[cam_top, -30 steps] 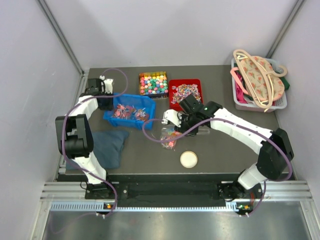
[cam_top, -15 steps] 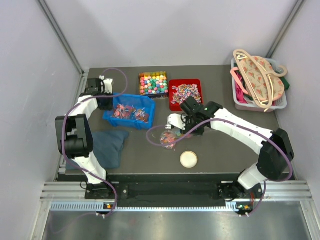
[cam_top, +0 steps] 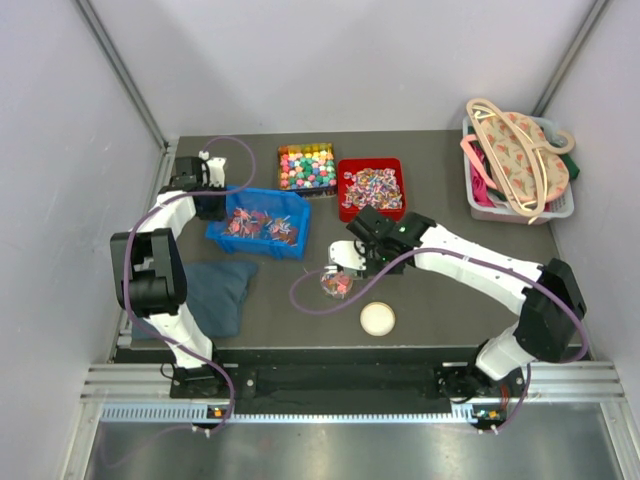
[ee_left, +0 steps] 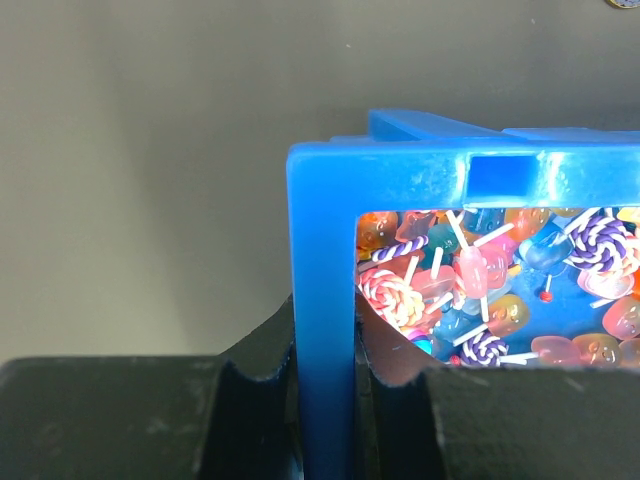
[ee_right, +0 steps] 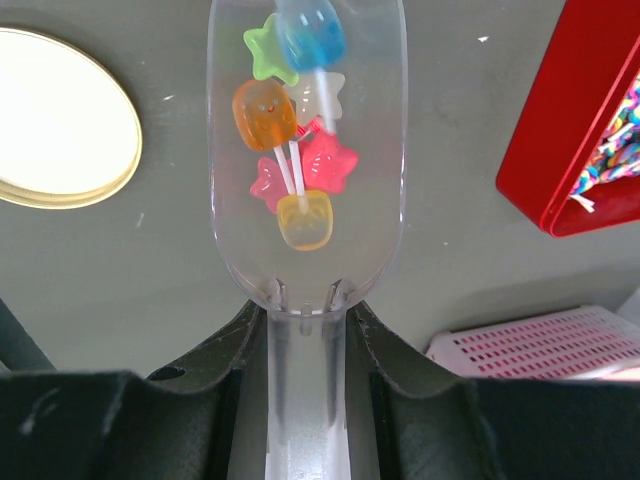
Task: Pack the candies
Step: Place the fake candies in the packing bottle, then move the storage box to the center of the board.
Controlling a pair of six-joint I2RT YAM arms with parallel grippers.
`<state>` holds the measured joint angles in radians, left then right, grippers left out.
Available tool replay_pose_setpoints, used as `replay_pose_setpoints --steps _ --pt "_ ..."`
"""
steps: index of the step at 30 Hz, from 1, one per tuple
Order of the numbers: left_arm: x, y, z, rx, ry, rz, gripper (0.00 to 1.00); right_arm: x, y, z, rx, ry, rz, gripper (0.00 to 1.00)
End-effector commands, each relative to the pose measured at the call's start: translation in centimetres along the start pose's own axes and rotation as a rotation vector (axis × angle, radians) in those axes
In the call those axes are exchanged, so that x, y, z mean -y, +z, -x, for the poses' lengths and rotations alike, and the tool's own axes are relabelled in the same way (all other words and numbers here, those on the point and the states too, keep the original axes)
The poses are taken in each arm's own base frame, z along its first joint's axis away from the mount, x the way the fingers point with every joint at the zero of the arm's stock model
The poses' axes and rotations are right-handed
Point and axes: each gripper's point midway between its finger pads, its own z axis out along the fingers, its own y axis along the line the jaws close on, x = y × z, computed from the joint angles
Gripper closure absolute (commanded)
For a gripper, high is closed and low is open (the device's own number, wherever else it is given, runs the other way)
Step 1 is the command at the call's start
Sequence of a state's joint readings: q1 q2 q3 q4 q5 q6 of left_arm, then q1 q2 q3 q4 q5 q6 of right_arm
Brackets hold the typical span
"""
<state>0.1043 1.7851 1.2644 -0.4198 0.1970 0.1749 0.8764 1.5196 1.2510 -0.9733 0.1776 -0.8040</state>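
Dark grey table [cam_top: 450,285]: all the things below are being carried on it, with both arm bases at its near edge.
Pale slotted plastic basket [cam_top: 556,208]: patterned bags and clothes hangers are being held in a heap in it, at the far right corner.
Blue rectangular plastic bin [cam_top: 255,246]: it is being filled by candies [ee_left: 470,290] on white sticks, in pink, orange and purple swirl.
Dark blue cloth [cam_top: 220,290]: it is being shown crumpled at the near left, just in front of the bin.
Red square plastic tray [cam_top: 342,190]: twist-wrapped sweets are being held in it, just beyond the right wrist.
Clear box [cam_top: 279,168]: bright multicoloured pieces are being held in it, beside the tray.
Round cream lid [cam_top: 377,319]: it is being seen flat, near the scoop but apart from it.
Clear plastic scoop [ee_right: 370,200]: a few stick candies are being carried in it over bare table, including stars, an orange piece, a blue piece and a yellow cube.
Left gripper [ee_left: 325,375]: the bin's end wall is being pinched between its narrowed fingers.
Right gripper [ee_right: 305,345]: the scoop's handle is being clamped between its fingers.
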Motion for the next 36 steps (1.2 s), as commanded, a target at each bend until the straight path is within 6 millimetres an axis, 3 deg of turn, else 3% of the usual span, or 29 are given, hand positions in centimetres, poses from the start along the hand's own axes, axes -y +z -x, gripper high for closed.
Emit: replay_pose_setpoints --steps 1,6,7,17,36 --pt "-0.7 0.4 1.0 0.028 0.018 0.008 0.79 1.5 -1.7 0.2 -0.015 -0.034 -0.081 1.00" --pt "-0.7 0.4 0.8 0.023 0.020 0.009 0.74 1.7 -1.8 0.4 -0.020 -0.047 -0.088 1.00" --pt "-0.7 0.5 0.8 0.023 0.020 0.009 0.69 1.7 -1.8 0.4 -0.026 -0.053 -0.093 1.00" --pt "-0.9 0.4 0.9 0.024 0.021 0.015 0.64 1.9 -1.9 0.4 -0.039 -0.070 -0.105 1.00" --pt "-2.2 0.2 1.6 0.026 0.013 0.063 0.62 1.4 -2.0 1.6 -0.039 -0.118 -0.094 1.00"
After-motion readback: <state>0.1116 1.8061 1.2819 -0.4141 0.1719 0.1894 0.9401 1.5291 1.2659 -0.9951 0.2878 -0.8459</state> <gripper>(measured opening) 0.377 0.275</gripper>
